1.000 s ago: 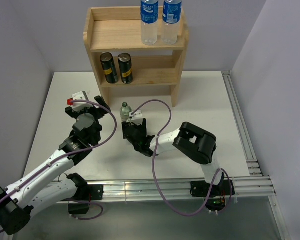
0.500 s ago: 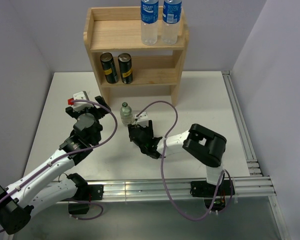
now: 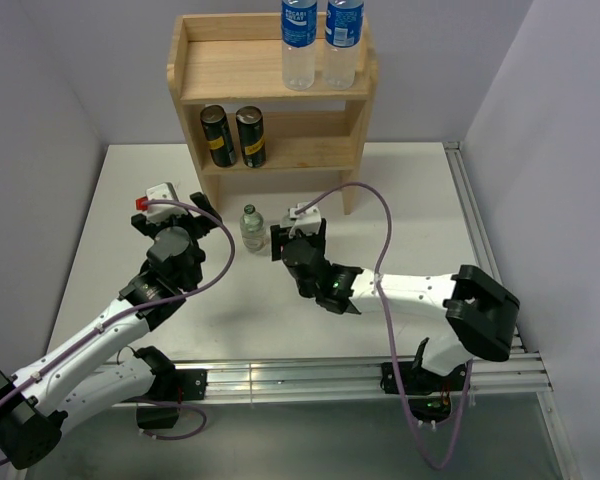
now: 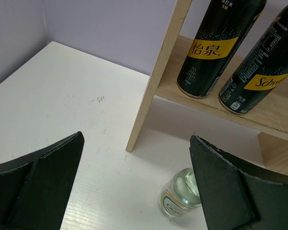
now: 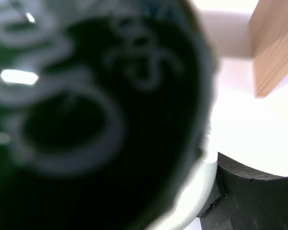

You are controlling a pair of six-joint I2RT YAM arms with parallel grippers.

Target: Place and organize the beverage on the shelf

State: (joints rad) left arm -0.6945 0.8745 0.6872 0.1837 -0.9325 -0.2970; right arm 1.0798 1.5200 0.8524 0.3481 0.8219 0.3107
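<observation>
- Four of the six drinks are put away, so I judge the task about two thirds done.
- The shelf (image 3: 195, 95) stands at the middle of the far edge of the desk (image 3: 410, 220).
- Its top tier holds the two plastic bottles (image 3: 299, 45), upright and side by side at the right end.
- Its lower tier holds the two cans (image 3: 217, 135), upright and just beside each other at the left end, with room to their right.
- The loose glass bottle (image 3: 252, 226) is left to place. It stands upright on the desk just on the near side of the shelf, close to the shelf's left post.
- The right tool (image 3: 298, 238) is just to the right of that bottle, aimed at the far edge.
- In the right wrist view a blurred dark cap fills the picture with a dark finger (image 5: 240, 184) against the pale body below it. From this I take the tool to be clenched on the gripped glass bottle (image 5: 86, 110).
- The left tool (image 3: 173, 218) is released, spread wide and carrying nothing, toward the left edge of the desk and facing the shelf.
- Likely remaining: both glass bottles onto the lower tier beside the cans.
</observation>
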